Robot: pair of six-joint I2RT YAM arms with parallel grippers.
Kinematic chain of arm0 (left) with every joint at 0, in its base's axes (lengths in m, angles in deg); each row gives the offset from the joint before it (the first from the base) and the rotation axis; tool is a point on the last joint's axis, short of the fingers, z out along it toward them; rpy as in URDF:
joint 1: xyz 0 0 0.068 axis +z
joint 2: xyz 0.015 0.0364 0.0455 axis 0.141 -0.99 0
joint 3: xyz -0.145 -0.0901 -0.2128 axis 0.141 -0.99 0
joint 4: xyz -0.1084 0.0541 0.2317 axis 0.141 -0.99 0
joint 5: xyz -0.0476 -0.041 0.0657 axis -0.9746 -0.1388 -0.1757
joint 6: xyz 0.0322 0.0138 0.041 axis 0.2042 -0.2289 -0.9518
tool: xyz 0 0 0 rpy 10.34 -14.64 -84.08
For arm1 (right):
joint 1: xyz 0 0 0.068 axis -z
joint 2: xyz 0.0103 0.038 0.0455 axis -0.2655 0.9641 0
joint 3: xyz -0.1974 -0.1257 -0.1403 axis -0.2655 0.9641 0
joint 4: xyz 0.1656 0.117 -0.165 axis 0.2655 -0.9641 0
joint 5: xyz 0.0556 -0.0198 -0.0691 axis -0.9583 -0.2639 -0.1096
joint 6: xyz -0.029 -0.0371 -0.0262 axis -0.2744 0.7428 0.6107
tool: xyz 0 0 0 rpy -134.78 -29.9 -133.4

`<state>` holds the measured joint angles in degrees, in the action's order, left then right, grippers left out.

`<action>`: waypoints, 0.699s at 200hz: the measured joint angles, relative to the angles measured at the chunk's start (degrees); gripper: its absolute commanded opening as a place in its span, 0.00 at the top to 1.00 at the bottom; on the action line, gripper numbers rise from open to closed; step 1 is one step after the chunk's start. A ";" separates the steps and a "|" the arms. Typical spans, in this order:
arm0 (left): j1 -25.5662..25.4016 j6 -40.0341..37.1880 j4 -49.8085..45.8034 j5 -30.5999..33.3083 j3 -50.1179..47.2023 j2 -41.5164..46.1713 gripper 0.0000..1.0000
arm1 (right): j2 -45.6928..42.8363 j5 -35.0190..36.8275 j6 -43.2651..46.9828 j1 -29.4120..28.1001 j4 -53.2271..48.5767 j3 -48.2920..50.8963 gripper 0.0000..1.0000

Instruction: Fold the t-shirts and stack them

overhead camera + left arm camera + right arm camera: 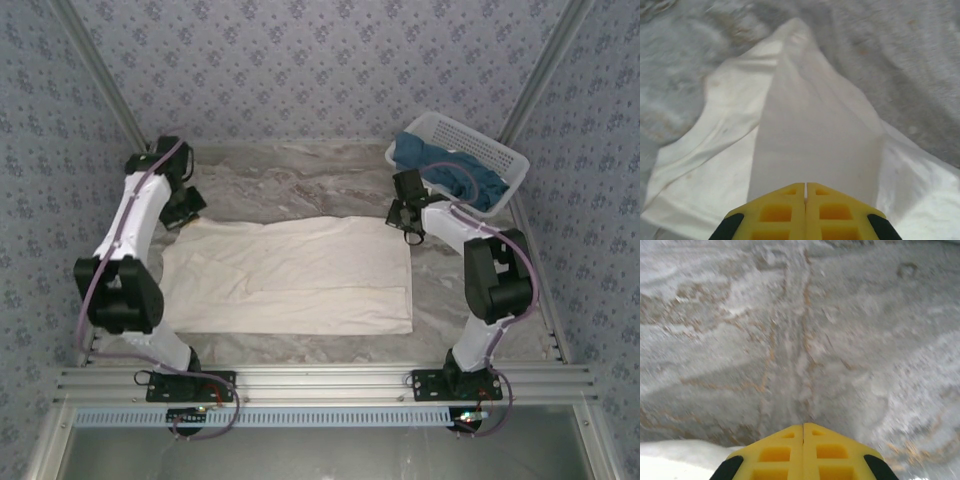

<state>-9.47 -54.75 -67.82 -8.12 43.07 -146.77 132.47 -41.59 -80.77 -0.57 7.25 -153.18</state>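
The large cream-white t-shirt lies spread across the marble table, partly lifted off it. My left gripper is at its far left corner. In the left wrist view the left gripper is shut on the shirt, which rises to the jaws in a taut ridge. My right gripper stands at the shirt's far right corner. In the right wrist view the right gripper is shut over bare marble, and the cloth edge runs under its fingers at lower left. No cloth shows between those jaws. Dark teal-blue t-shirts lie bunched in the basket.
A white lattice basket sits tilted at the back right corner, close behind my right arm. Bare marble table stretches behind the shirt. Patterned walls and slanted metal posts close in the sides. A metal rail runs along the near edge.
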 measured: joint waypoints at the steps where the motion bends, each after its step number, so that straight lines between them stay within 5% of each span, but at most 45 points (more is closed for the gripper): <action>1: 0.07 0.02 0.02 0.00 -0.24 0.22 1.00 | -0.22 0.02 0.00 0.00 -0.20 0.22 1.00; 140: 1.27 8.70 -5.27 3.52 -31.54 31.52 1.00 | -13.29 -6.56 -1.90 -4.20 -17.20 14.69 1.00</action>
<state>-8.20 -46.05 -73.08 -4.60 11.53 -115.25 119.18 -48.15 -82.67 -4.77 -9.95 -138.49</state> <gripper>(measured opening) 0.042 0.063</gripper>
